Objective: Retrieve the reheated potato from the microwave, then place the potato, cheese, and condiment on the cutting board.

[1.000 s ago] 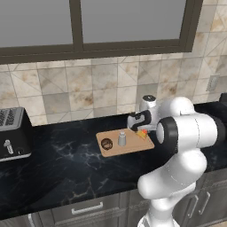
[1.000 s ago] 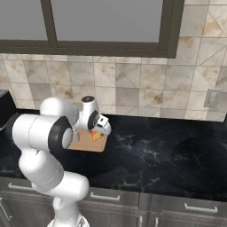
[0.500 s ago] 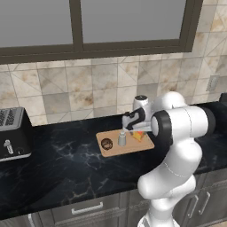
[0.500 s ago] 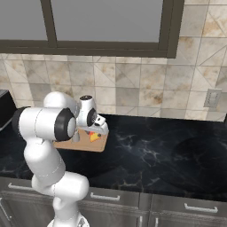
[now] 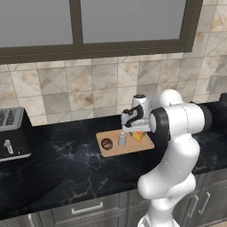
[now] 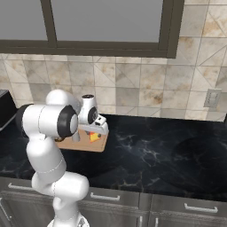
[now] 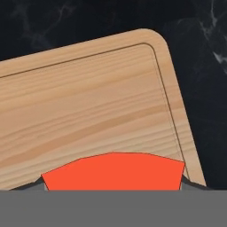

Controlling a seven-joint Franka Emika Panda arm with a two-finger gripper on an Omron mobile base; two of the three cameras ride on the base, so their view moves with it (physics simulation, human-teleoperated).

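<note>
Overall: no brand, label or writing could be read on anything in view.
Cutting board (image 5: 133, 145): lay flat on the black counter (image 5: 62, 164), long axis running left to right along it, tilted slightly up toward the right in the left base view.
Potato (image 5: 106, 143): sat on the board's left end — a round dark lump with no clear long axis.
Shaker (image 5: 122, 139): stood upright just right of the potato, narrow cap pointing up.
Cheese (image 5: 137, 136): held between the gripper's fingers just above the board's right part, directly under the hand; in the hand view its reddish face spanned the bottom, near a rounded board corner.
Gripper (image 5: 133, 129): hung just above the cheese, pointing down — its jaws were pinching the wedge.
Toaster (image 5: 13, 134): stood at the counter's far left, well apart from the board.
</note>
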